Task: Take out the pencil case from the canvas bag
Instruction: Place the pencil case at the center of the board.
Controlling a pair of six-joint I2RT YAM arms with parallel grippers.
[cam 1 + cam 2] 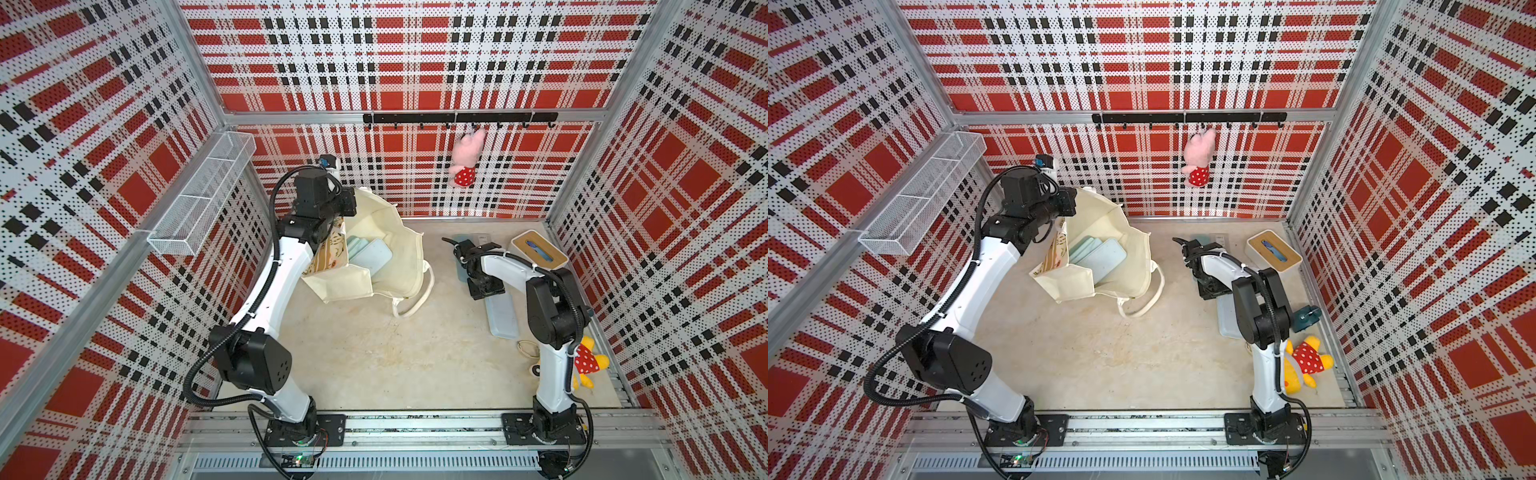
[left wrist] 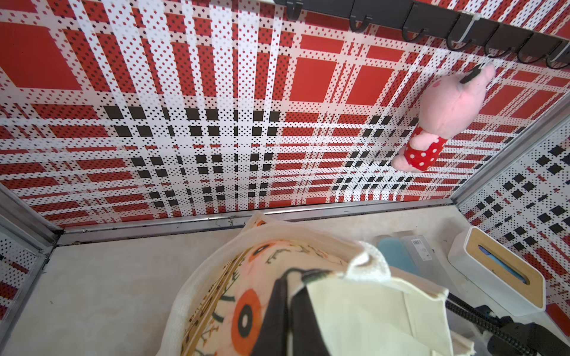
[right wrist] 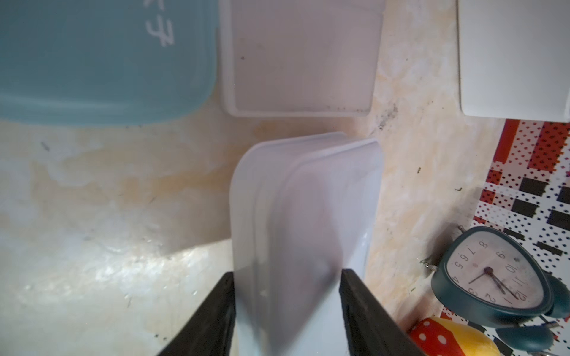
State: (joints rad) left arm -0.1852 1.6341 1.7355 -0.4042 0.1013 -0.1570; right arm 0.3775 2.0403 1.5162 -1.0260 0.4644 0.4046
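Pencil case is out of the canvas bag, lying on the table at the right side. The right claw straddles its far end, one finger on each flank. Can't tell if it's pinching or letting go. Left claw is clamped together on the bag's rim fabric, holding the mouth up and open. Two more pale blue cases sit inside the bag.

Risks, as I judge them: if the right claw lifts before its fingers are clear, the case gets dragged or flipped and may hit the clear tray, the teal case or the clock nearby. If the left grip slips, the bag slumps over the cases inside.

Hard to see: the top views hide both claws' fingertips under the wrists. The right wrist view is blurry, so finger contact and whether the case lies flat are unclear. The bag's floor is hidden.
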